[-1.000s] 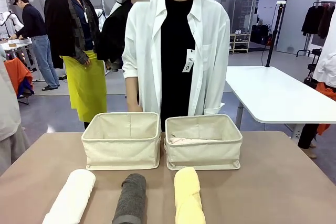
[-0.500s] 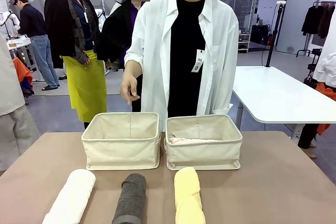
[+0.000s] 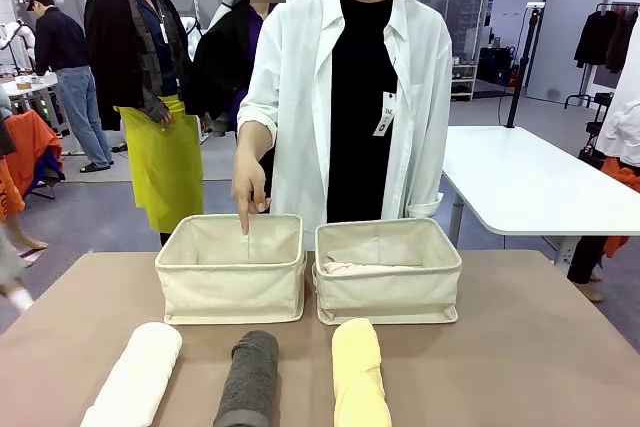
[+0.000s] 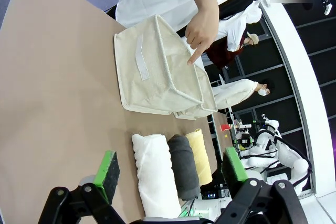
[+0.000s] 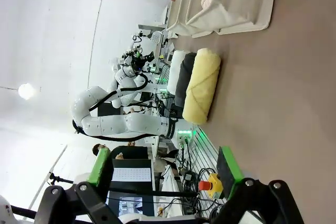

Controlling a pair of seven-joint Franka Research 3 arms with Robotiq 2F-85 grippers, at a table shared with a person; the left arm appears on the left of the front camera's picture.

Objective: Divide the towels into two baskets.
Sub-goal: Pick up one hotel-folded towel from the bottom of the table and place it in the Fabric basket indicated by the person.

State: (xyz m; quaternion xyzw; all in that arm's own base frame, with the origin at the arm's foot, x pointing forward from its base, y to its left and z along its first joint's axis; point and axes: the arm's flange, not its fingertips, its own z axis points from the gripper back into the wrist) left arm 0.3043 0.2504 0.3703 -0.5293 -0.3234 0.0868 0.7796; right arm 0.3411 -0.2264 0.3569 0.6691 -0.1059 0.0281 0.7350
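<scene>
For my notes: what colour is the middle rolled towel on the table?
The middle rolled terry towel is dark grey, clearest in front view.

Bright, even overhead light is filling the room. The towels (image 3: 358, 372) are casting only faint, soft shadows on the worktop (image 3: 520, 347). The front view is looking sharp, though a figure (image 3: 14, 243) at its left edge is smearing. Both wrist views are bending outward at the edges; a lamp (image 5: 26, 91) is flaring white.

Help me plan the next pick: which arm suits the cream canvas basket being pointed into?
Left, probably. The person's hand points into the left cream canvas basket; the rolled white terry towel lies on that side, before the open left gripper.
</scene>
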